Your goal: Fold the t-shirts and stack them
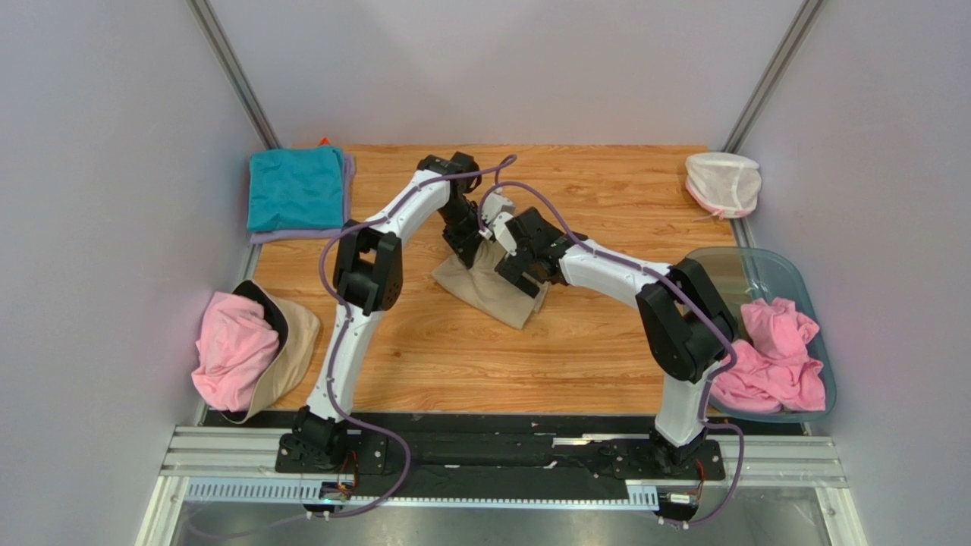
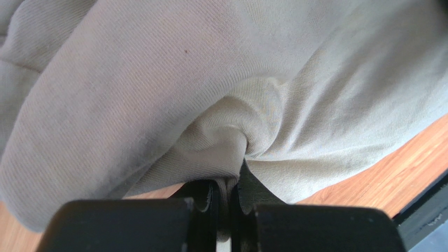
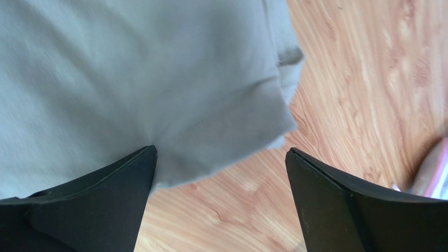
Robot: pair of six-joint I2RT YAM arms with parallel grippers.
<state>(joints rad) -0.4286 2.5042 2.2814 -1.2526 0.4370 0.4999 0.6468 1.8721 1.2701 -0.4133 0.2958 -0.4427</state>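
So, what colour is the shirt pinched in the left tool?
Plain tan-beige; the shirt shows best in the top view, left tool shut on it.

- Wood-grain worktop (image 1: 570, 353), orange-brown, lit evenly.
- Plain pale grey walls (image 1: 502, 68) enclose it at the back and both sides.
- Slanted metal posts (image 1: 231, 68) mark the back corners.
- An aluminium rail (image 1: 228, 461) runs along the near edge.

Matt knit t-shirt (image 2: 158, 79), smooth wood table (image 1: 593, 341)
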